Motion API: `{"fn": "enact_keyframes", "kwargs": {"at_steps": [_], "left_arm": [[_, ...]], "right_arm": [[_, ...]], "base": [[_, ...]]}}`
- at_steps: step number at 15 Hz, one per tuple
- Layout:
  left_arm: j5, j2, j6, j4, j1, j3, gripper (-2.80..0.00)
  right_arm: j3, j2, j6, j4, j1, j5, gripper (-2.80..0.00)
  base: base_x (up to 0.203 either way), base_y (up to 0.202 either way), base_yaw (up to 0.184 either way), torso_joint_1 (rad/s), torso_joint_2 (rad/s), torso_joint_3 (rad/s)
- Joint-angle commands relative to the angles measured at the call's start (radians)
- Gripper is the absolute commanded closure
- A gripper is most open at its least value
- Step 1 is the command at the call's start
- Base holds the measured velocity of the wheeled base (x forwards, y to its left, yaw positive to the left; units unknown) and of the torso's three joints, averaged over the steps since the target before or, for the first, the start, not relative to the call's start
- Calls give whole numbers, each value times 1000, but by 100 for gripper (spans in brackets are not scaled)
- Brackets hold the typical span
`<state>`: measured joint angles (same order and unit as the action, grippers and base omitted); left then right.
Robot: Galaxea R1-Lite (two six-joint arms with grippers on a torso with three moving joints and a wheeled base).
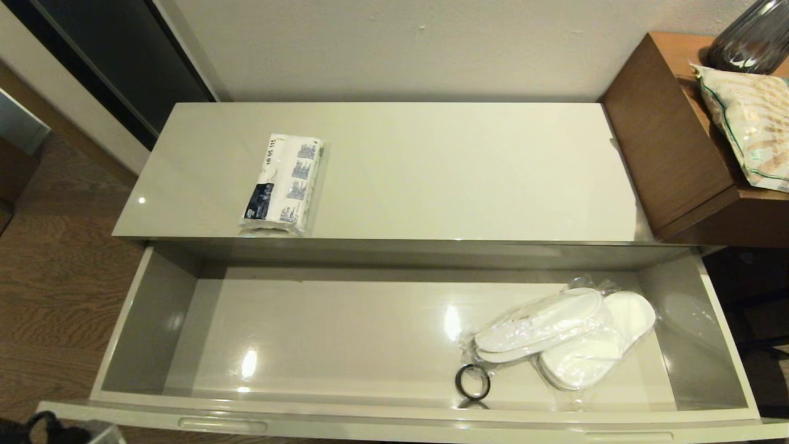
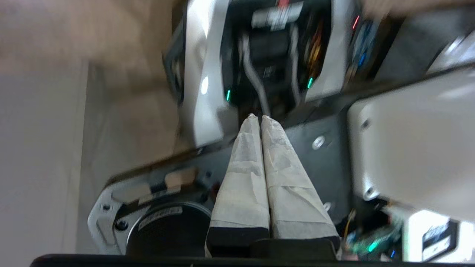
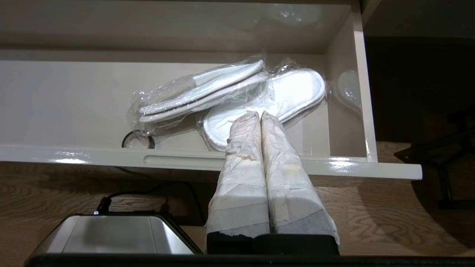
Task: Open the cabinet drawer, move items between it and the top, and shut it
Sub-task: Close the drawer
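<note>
Presently: cabinet drawer [image 1: 154,320] pulled fully out. Bagged slippers [image 1: 567,339] lying at its right end, black ring [image 1: 473,382] just beside. Tissue pack [image 1: 283,183] flat on cabinet top [image 1: 462,172], left of centre. Left gripper [image 2: 258,118] pressed together, empty, facing robot base. Right gripper [image 3: 259,114] likewise pressed together, empty, before drawer front.

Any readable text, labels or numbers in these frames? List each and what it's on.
"10 05 115", as best it reads: small dark print on the far end of the tissue pack lying on the cabinet top.
Blue print and dark label on the same pack: too small to read.
Stickers on the robot base in the left wrist view: blurred, unreadable.
Slippers bag, snack bag: no readable text.
</note>
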<state>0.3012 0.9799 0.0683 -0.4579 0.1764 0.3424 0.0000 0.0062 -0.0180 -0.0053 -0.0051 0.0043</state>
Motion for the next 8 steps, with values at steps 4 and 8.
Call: {"fn": "enact_keyframes", "kwargs": {"at_steps": [4,8], "left_arm": [[-54,220,-56,66,12,-39,0],[-105,403,-39,161,35,-50,0]], "right_arm": [[0,1,0,-1,1,0,0],[0,1,0,-1,1,0,0]], "base": [[0,0,0,0,0,0],[0,0,0,0,0,0]]}}
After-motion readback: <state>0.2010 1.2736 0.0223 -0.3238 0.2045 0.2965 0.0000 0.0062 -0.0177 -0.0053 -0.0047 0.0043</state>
